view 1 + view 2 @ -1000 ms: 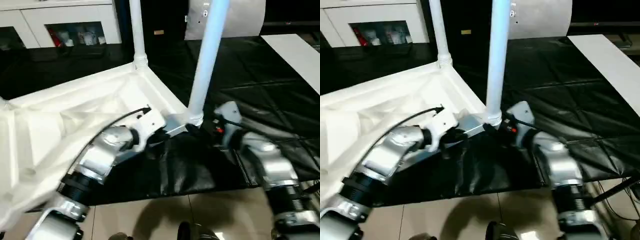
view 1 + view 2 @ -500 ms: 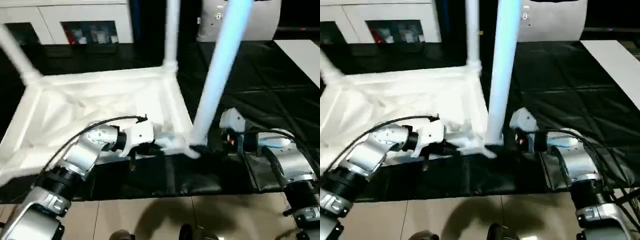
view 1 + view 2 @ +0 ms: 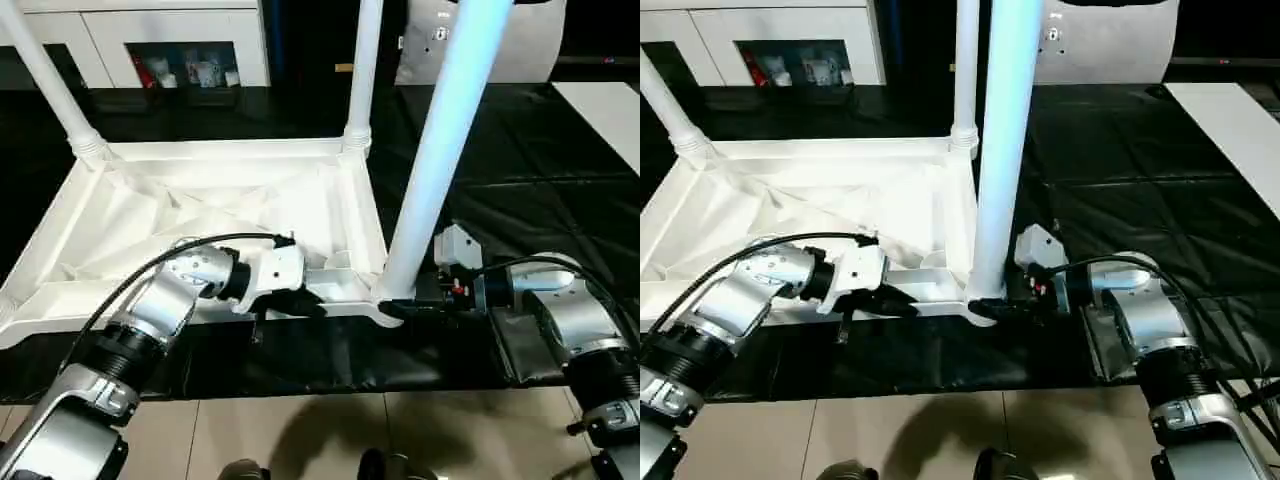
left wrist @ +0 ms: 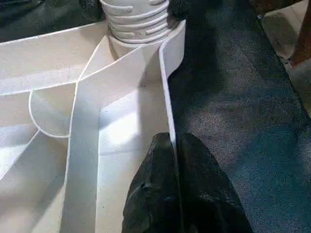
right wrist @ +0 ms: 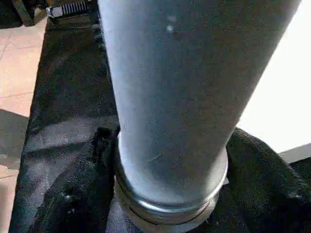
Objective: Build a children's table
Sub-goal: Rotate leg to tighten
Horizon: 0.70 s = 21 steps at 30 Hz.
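Note:
The children's table lies upside down on the black sheet, its ribbed white underside (image 3: 200, 150) facing up. Three legs stand in corner sockets: one at the near right (image 3: 440, 150), one at the far right (image 3: 362, 70), one at the far left (image 3: 45, 80). My left gripper (image 3: 315, 300) is shut on the thin near rim of the top (image 4: 167, 87), close to the near right socket. My right gripper (image 3: 400, 303) reaches in from the right. Its black fingers (image 5: 77, 194) press both sides of the near right leg's base (image 5: 170, 97).
The black-sheeted work table (image 3: 520, 180) extends right and back. Its near edge drops to a tiled floor (image 3: 300, 430). White cabinets (image 3: 150, 40) stand at the back, and a white board (image 3: 610, 100) lies at the far right.
The camera has swung, so the whole picture shifted. My right gripper's fingers have closed in on the base of the near leg. My left gripper keeps its hold on the rim.

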Motion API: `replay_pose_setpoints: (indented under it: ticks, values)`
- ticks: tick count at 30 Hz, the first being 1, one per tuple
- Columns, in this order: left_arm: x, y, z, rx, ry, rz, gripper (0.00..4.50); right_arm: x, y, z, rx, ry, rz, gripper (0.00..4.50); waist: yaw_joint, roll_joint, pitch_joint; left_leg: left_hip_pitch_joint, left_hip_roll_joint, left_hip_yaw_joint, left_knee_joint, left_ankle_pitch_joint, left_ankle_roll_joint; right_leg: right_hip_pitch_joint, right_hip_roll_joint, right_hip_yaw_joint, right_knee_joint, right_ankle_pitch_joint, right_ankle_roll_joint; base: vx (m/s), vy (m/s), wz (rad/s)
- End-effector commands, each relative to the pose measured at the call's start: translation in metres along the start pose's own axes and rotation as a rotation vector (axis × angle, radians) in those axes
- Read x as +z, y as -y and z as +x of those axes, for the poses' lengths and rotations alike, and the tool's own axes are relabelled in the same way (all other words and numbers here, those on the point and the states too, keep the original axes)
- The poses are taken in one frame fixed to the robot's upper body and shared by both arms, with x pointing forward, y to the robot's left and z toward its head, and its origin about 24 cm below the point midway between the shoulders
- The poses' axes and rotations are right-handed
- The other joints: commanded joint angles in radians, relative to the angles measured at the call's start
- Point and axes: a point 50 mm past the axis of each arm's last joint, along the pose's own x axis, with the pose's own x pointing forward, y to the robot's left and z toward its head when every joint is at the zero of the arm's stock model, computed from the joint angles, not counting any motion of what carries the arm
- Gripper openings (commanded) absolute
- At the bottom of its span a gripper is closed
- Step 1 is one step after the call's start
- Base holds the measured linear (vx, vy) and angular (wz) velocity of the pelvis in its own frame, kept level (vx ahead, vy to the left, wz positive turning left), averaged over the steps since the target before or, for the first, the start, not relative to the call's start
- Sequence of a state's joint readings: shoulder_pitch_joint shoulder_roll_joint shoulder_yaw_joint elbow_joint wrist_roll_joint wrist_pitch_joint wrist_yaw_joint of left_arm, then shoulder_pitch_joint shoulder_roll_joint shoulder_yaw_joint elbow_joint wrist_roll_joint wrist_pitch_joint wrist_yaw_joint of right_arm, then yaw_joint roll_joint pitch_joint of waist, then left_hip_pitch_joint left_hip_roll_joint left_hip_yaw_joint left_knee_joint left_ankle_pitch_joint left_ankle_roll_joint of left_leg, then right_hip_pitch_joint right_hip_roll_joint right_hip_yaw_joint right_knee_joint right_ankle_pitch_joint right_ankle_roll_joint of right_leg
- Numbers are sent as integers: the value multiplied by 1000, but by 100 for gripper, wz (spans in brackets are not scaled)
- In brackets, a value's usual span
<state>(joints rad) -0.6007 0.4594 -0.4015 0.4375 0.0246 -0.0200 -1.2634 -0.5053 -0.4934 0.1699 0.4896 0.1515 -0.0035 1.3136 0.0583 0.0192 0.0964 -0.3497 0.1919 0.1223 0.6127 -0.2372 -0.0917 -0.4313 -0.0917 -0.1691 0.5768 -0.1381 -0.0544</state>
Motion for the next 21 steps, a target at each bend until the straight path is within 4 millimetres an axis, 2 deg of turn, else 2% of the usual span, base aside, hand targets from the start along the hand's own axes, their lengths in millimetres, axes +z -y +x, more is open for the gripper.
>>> replay_pose_setpoints:
  ticks: [1,2,7,9,10,11,12,13,14,16,18,19,20,21]
  values:
    - [-5,9,10,-107,-44,14,0,4,1,0,19,13,-2,296,-4,-21,-77,-17,27,17,-63,21,163,88,-59,67,-69,-348,-111,0,0,0]
    - [-5,10,10,-105,-42,11,0,3,0,1,26,15,3,281,-4,-21,-78,-17,26,17,-63,21,162,89,-59,67,-69,-349,-110,0,0,0]
    - [-6,10,13,-62,-17,-37,0,2,-5,6,35,47,36,273,-4,-23,-77,-17,27,18,-63,23,162,89,-58,67,-69,-349,-111,0,0,0]
    - [-4,9,17,8,3,-107,0,5,-9,18,13,88,88,273,-6,-27,-76,-17,29,19,-65,23,154,89,-59,69,-69,-354,-111,0,0,0]
    - [-4,8,18,33,1,-128,0,6,-10,21,2,93,103,273,-5,-26,-73,-17,28,17,-66,18,148,89,-59,67,-72,-373,-101,0,0,0]
    - [0,3,21,130,12,-184,0,8,-11,35,-60,114,159,273,-6,-28,-73,-16,27,18,-67,12,144,88,-59,66,-76,-387,-95,0,0,0]
    - [0,2,21,144,15,-193,0,8,-11,37,-71,114,169,272,-10,-28,-68,-17,26,18,-70,3,125,87,-58,64,-82,-414,-86,0,0,0]
    - [5,-4,23,228,38,-247,0,8,-8,48,-152,108,211,272,-15,-26,-67,-12,21,20,-70,-26,98,85,-56,60,-90,-467,-65,0,0,0]
    - [5,-4,23,228,38,-247,0,8,-8,48,-152,108,211,272,-16,-26,-64,-10,17,21,-70,-46,89,82,-56,57,-98,-500,-51,0,0,0]
    - [13,-10,27,329,80,-331,0,11,-4,64,-274,125,273,272,-34,-27,-61,-11,15,18,-72,-110,72,83,-55,48,-112,-563,-11,0,0,0]
    - [16,-11,28,359,91,-357,0,14,-3,69,-311,134,295,272,-48,-25,-61,-14,16,13,-73,-133,64,87,-57,40,-118,-574,6,0,0,0]
    - [19,-13,30,393,99,-382,0,16,-2,75,-352,134,317,272,-51,-18,-61,-13,17,11,-73,-142,66,88,-58,37,-120,-571,5,0,0,0]
    - [23,-15,31,440,107,-413,0,18,-1,82,-405,125,343,272,-69,-16,-60,-11,25,6,-77,-169,64,89,-59,32,-122,-550,-5,0,0,0]
    - [26,-17,33,487,107,-439,0,19,0,87,-461,112,370,272,-74,-14,-59,-11,27,5,-78,-173,62,88,-59,32,-122,-537,-14,0,0,0]
